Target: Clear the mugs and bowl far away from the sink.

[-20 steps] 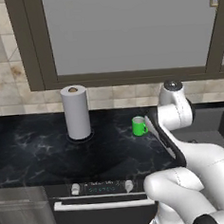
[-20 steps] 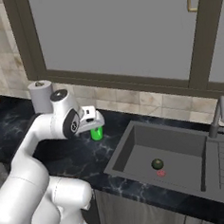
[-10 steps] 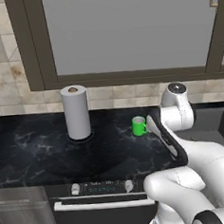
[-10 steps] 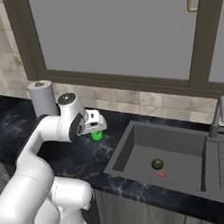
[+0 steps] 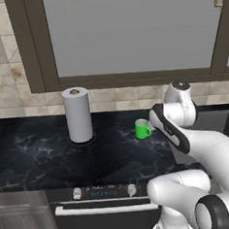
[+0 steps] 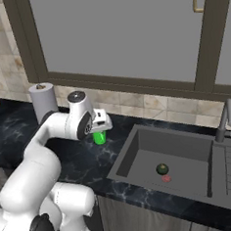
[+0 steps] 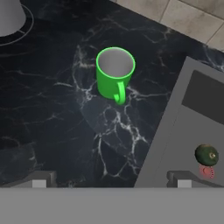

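Black marble table (image 5: 36,151) carries the green mug (image 7: 115,72) upright near its back edge, just beside the sink (image 6: 155,158). I hold the pincer (image 7: 111,179) released short of the mug, nothing grasped. Clearing appears not yet begun; mug remains to move.

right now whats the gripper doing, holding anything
Gripper: open, holding nothing; its fingers hang above the counter, short of the green mug.

Black marble counter (image 5: 36,151): green mug (image 5: 142,129) upright, handle toward the camera in hand view, near the recessed grey sink (image 6: 179,156). White paper-towel roll (image 5: 78,114) standing well left of mug, near the tiled wall.
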Available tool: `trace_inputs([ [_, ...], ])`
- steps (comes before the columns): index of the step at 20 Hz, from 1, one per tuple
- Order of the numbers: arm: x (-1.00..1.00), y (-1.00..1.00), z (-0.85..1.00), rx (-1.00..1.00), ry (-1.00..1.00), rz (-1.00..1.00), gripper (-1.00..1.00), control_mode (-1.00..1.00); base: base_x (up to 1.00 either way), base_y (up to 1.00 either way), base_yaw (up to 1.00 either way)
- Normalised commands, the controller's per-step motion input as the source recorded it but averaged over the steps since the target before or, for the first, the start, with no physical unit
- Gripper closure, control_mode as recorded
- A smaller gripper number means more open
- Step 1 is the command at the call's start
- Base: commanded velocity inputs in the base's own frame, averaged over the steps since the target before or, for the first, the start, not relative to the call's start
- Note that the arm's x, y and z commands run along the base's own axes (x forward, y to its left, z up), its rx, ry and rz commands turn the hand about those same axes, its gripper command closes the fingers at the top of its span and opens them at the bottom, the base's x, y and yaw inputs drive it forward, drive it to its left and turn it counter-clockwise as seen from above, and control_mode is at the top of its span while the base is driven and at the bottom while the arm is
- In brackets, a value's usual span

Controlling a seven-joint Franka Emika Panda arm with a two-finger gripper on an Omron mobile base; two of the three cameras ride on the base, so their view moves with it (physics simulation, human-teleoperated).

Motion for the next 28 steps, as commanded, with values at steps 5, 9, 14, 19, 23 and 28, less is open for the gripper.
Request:
trace_inputs([
  [5,0.31,0.0,-0.06,0.05,0.0,0.06,-1.0,-1.0,0.0,0.0,0.0],
  [9,0.26,0.0,-0.18,0.06,0.0,0.06,-1.0,-1.0,0.0,0.0,0.0],
  [14,0.24,0.0,-0.19,0.0,0.0,0.01,-1.0,-1.0,0.0,0.0,0.0],
  [19,0.12,0.0,-0.21,0.0,0.0,0.0,-1.0,-1.0,0.0,0.0,0.0],
  [23,0.08,0.0,-0.25,0.0,0.0,0.0,-1.0,-1.0,0.0,0.0,0.0],
  [28,0.11,0.0,-0.22,0.0,0.0,0.0,-1.0,-1.0,0.0,0.0,0.0],
])
